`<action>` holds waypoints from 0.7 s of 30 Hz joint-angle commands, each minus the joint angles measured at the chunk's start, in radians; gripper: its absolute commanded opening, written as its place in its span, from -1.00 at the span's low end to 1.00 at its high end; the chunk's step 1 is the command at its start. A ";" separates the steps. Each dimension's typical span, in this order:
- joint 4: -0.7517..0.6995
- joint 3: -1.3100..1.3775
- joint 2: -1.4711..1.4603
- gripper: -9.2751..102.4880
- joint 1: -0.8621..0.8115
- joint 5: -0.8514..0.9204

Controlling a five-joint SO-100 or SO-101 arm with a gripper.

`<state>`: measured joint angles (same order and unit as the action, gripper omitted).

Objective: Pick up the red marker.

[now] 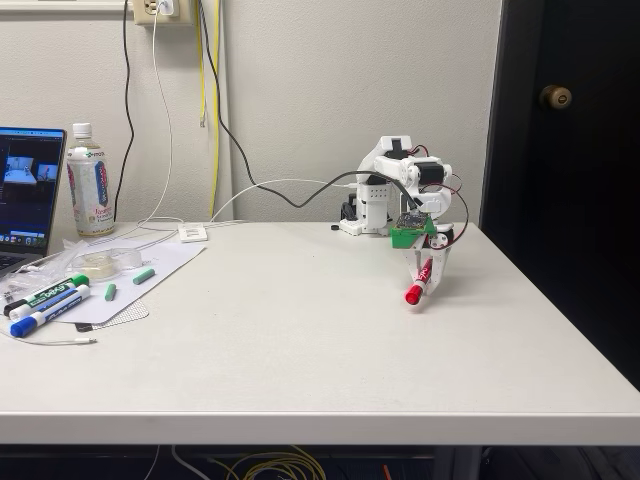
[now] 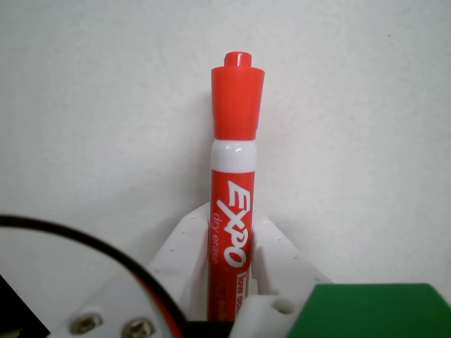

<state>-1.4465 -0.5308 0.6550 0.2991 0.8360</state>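
The red marker (image 1: pixel 418 284) hangs tilted, its red cap pointing down and to the left, just above the white table (image 1: pixel 300 340) at the right of the fixed view. My gripper (image 1: pixel 428 265) is shut on its barrel. In the wrist view the red marker (image 2: pixel 232 204) runs up the middle, cap at the far end, with the white fingers (image 2: pixel 180 257) pressed against both sides of its labelled barrel. I cannot tell whether the cap touches the table.
At the left of the fixed view lie a green-capped marker (image 1: pixel 48 294) and a blue-capped marker (image 1: pixel 45 311) on a sheet of paper (image 1: pixel 130 285), beside a laptop (image 1: pixel 28 195), a bottle (image 1: pixel 89 185) and small green pieces (image 1: pixel 144 275). Cables (image 1: pixel 290 190) trail behind the arm's base (image 1: pixel 365 210).
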 commanded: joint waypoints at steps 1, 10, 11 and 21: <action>-0.126 0.344 -0.110 -0.82 0.006 -0.029; -0.258 0.764 -0.314 -0.82 -0.005 -0.061; -0.259 0.764 -0.314 -0.82 -0.005 -0.064; -0.250 0.764 -0.235 -0.82 -0.020 -0.207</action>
<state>-1.7043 0.1810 0.3237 0.2961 0.7087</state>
